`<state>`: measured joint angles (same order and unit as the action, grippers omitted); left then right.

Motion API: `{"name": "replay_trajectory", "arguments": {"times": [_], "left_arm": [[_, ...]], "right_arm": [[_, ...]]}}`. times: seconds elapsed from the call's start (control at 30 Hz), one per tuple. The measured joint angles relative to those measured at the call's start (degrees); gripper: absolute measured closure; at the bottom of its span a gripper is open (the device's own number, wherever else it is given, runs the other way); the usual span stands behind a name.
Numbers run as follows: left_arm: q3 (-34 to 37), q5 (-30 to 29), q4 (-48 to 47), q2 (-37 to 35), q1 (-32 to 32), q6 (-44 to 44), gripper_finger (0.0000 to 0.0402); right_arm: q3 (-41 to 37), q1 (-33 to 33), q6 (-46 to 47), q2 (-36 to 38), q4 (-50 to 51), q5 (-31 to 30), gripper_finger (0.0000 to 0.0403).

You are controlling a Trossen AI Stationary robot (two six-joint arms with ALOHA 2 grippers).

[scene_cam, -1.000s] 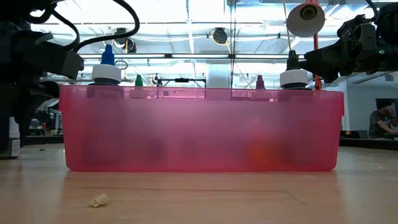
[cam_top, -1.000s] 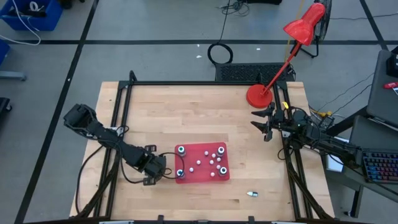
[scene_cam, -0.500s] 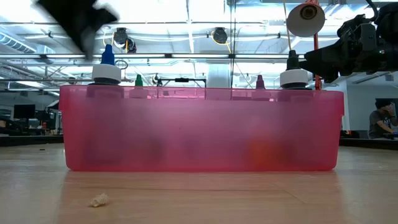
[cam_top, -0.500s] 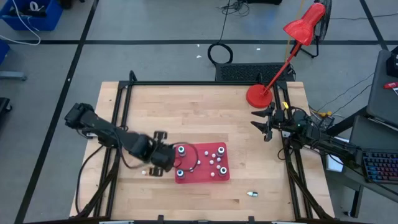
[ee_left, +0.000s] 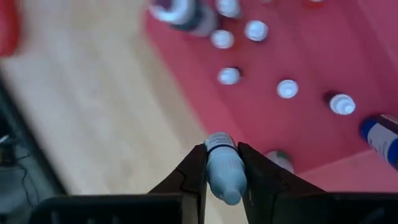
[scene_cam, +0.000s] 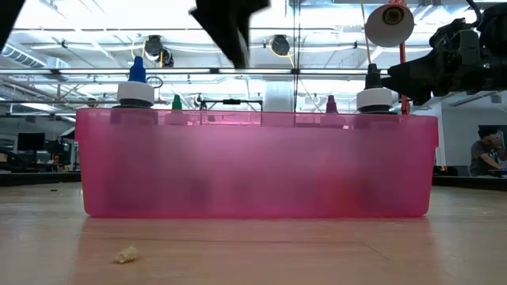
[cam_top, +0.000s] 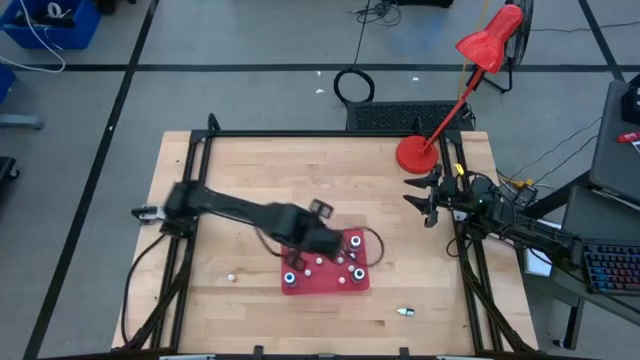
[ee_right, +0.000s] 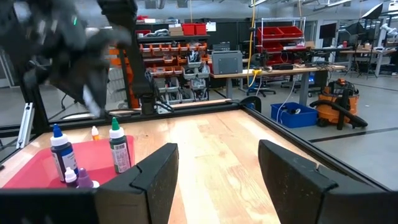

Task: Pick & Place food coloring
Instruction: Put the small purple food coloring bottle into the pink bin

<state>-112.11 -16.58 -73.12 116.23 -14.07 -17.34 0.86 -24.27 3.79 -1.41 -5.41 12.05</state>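
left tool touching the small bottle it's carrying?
Touching. In the left wrist view, the left tool has both fingers pressed against the sides of the pale small bottle, over the red tray.

Left pincer (ee_left: 222, 167) clamped mid-table; right pincer (ee_right: 214, 165) gapes at the edge.

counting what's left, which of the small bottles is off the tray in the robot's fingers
The pale blue bottle, clamped between the left gripper fingers above the red tray. Most of the other small white-capped bottles stand in the tray.
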Motion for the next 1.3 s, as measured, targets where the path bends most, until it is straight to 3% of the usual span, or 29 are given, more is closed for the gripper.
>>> {"name": "replay_trajectory", "arguments": {"times": [0.2, 0.33, 0.8, 0.93, 1.2, 1.3], "left_arm": [[-0.3, 2.3, -1.1, 9.0, 0.1, -1.0, 0.0333], [1.0, 8.0, 0.5, 11.3, 0.1, -0.9, 0.0333], [10.1, 15.8, 9.4, 11.4, 2.6, 0.0, 0.0333], [10.7, 19.0, 10.5, 11.5, 3.5, -0.7, 0.0333], [10.7, 20.0, 13.4, 11.6, 3.9, -1.7, 0.0333], [10.7, 19.9, 13.3, 11.6, 4.1, -0.4, 0.0294]], "right_arm": [[0.0, 0.0, 0.0, 0.0, 0.0, 0.0, 0.0193], [0.0, 0.0, 0.0, 0.0, 0.0, 0.0, 0.0193], [0.0, 0.0, 0.0, 0.0, 0.0, 0.0, 0.0193], [0.0, 0.0, 0.0, 0.0, 0.0, 0.0, 0.0193], [-0.1, 0.0, 0.0, 0.0, 0.0, 0.0, 0.0193], [-0.1, 0.0, 0.0, 0.0, 0.0, 0.0, 0.0193]]}}
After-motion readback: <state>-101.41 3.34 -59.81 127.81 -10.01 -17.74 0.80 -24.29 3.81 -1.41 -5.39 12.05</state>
